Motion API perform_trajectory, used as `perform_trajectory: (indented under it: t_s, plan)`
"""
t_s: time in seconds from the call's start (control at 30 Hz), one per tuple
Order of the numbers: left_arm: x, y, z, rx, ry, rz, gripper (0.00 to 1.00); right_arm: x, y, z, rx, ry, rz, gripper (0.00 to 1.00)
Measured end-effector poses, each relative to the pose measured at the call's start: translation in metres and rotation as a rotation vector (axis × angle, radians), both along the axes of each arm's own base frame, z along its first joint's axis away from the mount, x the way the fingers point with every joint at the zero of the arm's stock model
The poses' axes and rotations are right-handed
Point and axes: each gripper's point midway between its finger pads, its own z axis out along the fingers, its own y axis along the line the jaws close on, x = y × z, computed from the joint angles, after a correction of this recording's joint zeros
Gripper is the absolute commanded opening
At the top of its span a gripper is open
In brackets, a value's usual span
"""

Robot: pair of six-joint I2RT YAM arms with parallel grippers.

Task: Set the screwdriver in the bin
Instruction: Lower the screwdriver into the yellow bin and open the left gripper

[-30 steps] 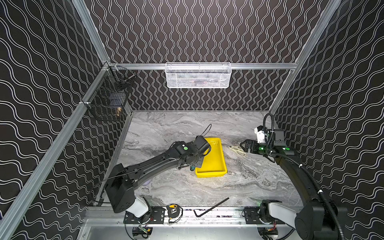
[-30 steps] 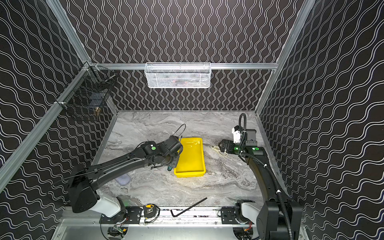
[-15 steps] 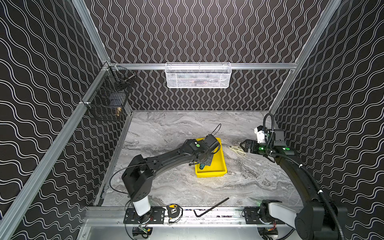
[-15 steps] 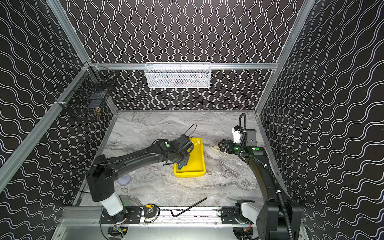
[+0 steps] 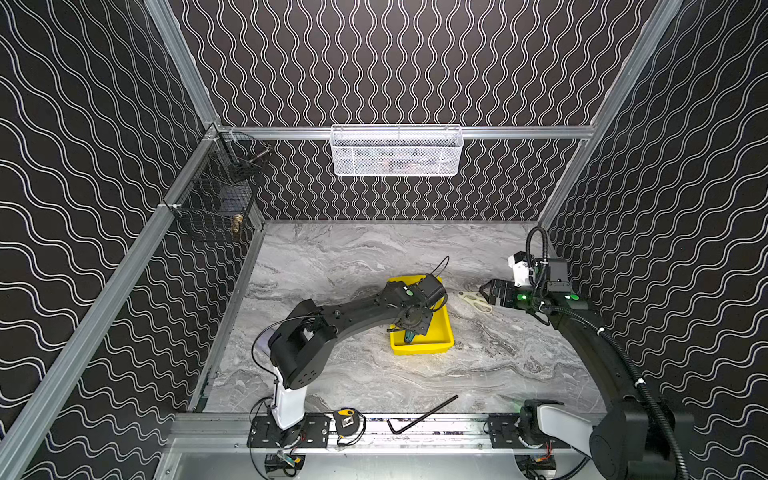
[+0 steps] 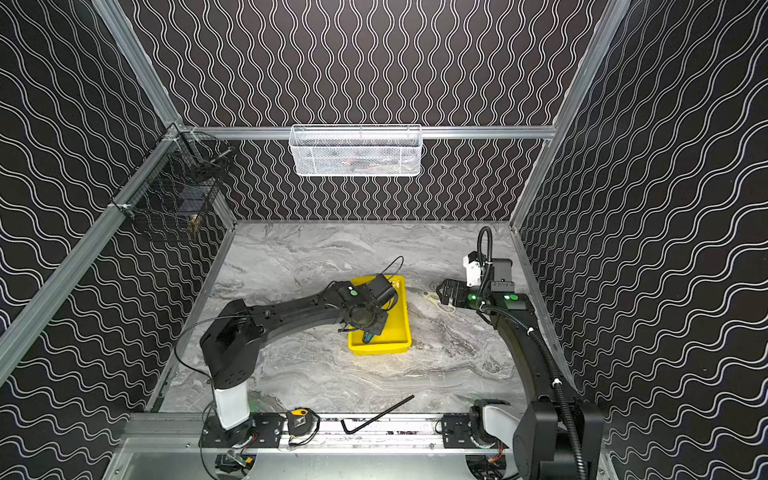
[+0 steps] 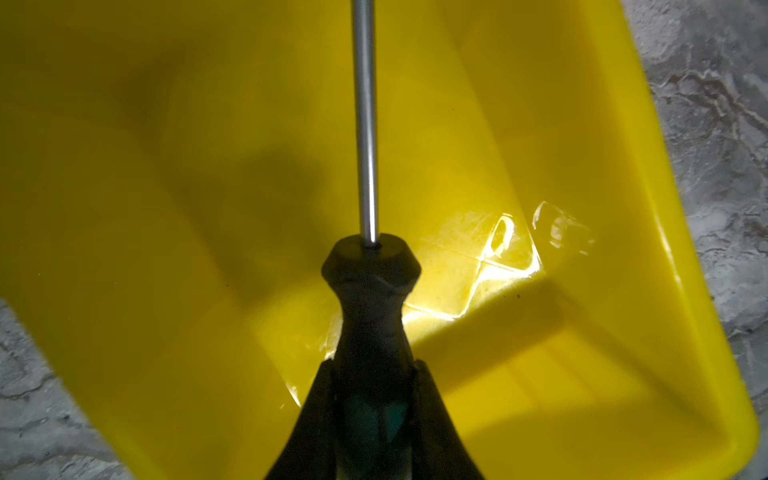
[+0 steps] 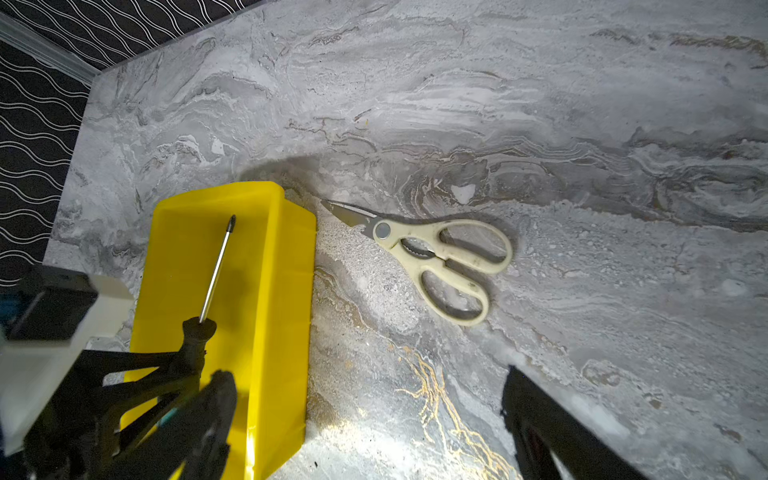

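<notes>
The screwdriver (image 7: 371, 266) lies lengthwise within the bin (image 7: 648, 208), its thin shaft running along the yellow floor and its teal and black handle toward the near end wall; the shadow under it suggests that it hangs a little above the floor, though whether the tip touches I cannot tell. The left gripper (image 7: 374, 368) has its fingers clamped on the handle, one on each side; in a top view the same gripper (image 5: 411, 330) reaches down over the near half of the bin (image 5: 420, 348), with the teal end of the screwdriver (image 5: 409, 337) showing beneath it.

So the step in hand is the placing itself; the carry looks finished and the release is not yet made. The next move calls for a slight lowering, if any, then parting the fingers so the tool drops flat inside the rim, and a lift straight up clear of the walls.

The right gripper (image 8: 365, 436) waits over the marble table (image 8: 540, 124) with fingers wide apart, holding nothing; the cream scissors (image 8: 440, 257) lie just beside the bin's far corner.
</notes>
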Motion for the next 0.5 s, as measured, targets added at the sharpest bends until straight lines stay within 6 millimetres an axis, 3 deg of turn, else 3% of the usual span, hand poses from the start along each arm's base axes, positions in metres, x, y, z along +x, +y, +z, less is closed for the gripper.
perform_trajectory:
  t_s: [0.5]
  plan:
    - [0.003,-0.006,-0.037,0.045,0.034,-0.02,0.1,0.0,0.001,-0.001,0.005,0.006,0.004,1.0]
